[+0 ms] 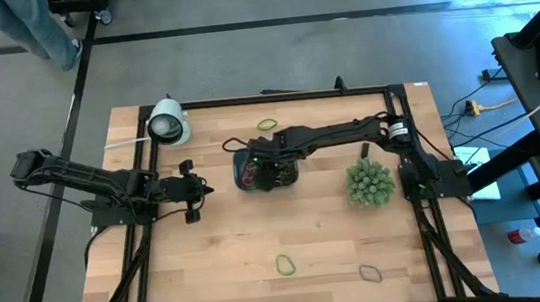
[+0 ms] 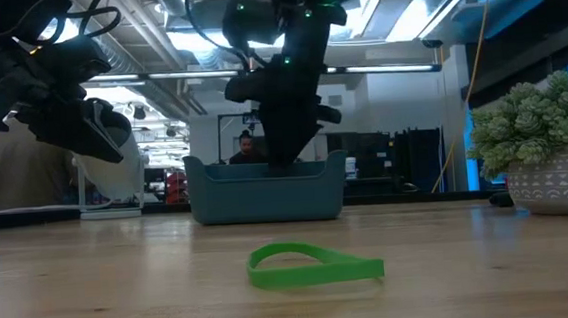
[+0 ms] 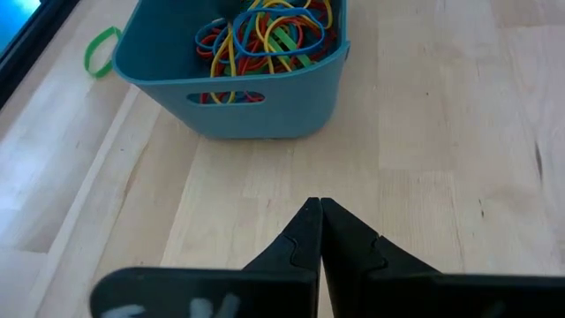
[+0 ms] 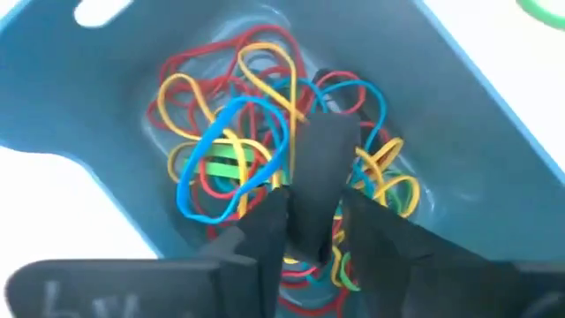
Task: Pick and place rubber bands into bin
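Observation:
The blue-teal bin (image 1: 241, 170) stands mid-table, holding a tangle of red, yellow, blue and green rubber bands (image 4: 231, 152). My right gripper (image 4: 314, 196) hangs over the bin's inside, pointing steeply down, its fingers apart. A dark band (image 4: 323, 141) sits between them above the heap. Loose green rubber bands lie flat on the table: one beyond the bin (image 1: 267, 124), one near the front edge (image 1: 286, 264) (image 1: 369, 272), with a dark one to its right. My left gripper (image 3: 318, 205) waits shut above the table, left of the bin. My right gripper has the dark band (image 4: 323, 141) between its parted fingers, coming from above into the bin. I cannot tell whether either finger touches the band.
A white dome-shaped object (image 1: 168, 121) stands at the far left and a spiky green plant in a pot (image 1: 370, 183) to the right of the bin. Bare wood stretches between the bin and the front edge.

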Motion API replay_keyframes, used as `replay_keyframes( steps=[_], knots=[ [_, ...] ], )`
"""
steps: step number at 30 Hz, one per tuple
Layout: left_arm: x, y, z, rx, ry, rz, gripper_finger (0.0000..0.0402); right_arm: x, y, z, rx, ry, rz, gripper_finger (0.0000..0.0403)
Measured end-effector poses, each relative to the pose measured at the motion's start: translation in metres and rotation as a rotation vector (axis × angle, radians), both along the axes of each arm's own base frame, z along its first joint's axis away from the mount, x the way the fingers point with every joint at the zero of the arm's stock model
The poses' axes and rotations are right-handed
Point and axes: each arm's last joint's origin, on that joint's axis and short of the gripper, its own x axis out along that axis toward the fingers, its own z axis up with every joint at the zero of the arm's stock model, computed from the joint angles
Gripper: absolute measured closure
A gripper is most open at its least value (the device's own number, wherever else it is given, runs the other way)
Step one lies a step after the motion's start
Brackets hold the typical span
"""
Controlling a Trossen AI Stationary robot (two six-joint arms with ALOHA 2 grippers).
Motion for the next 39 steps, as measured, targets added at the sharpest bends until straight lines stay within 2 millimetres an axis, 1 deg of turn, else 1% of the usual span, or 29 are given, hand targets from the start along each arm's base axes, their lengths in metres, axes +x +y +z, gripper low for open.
replay_keyframes(
  steps=[4,8,11,15,19,22,26,30,31,35,39],
  knots=[
    [0.0,0.0,0.0,0.0,0.0,0.0,0.0398,0.0,0.001,-0.001,0.019,0.005,0.005,0.0246],
    [0.0,0.0,0.0,-0.001,0.0,0.0,0.04,-0.003,0.001,0.003,0.041,0.012,-0.012,0.0223],
    [0.0,0.0,0.0,0.0,0.0,0.0,0.04,-0.009,0.005,0.017,0.041,0.001,-0.006,0.0221],
    [0.0,0.0,0.0,0.001,0.0,0.001,0.0398,-0.021,0.014,0.039,0.043,0.002,0.011,0.023],
    [0.0,0.0,0.0,0.016,0.002,-0.006,0.04,-0.039,0.032,0.063,0.054,0.019,0.023,0.0247],
    [0.0,0.0,0.0,0.022,0.004,-0.013,0.0398,-0.052,0.054,0.076,0.108,0.044,0.04,0.0269],
    [0.0,0.0,0.0,0.032,0.008,-0.026,0.04,-0.064,0.093,0.089,0.158,0.036,0.058,0.0319],
    [0.0,0.0,0.0,0.024,0.007,-0.025,0.0399,-0.075,0.141,0.09,0.251,0.061,0.112,0.0384],
    [0.0,0.0,0.0,0.024,0.007,-0.025,0.0399,-0.08,0.153,0.09,0.27,0.076,0.121,0.0392],
    [0.0,0.0,0.0,0.016,0.005,-0.021,0.04,-0.098,0.199,0.085,0.295,0.125,0.095,0.0392],
    [0.0,0.0,0.0,0.014,0.005,-0.021,0.0399,-0.121,0.237,0.085,0.321,0.162,0.017,0.0399]
  ],
)
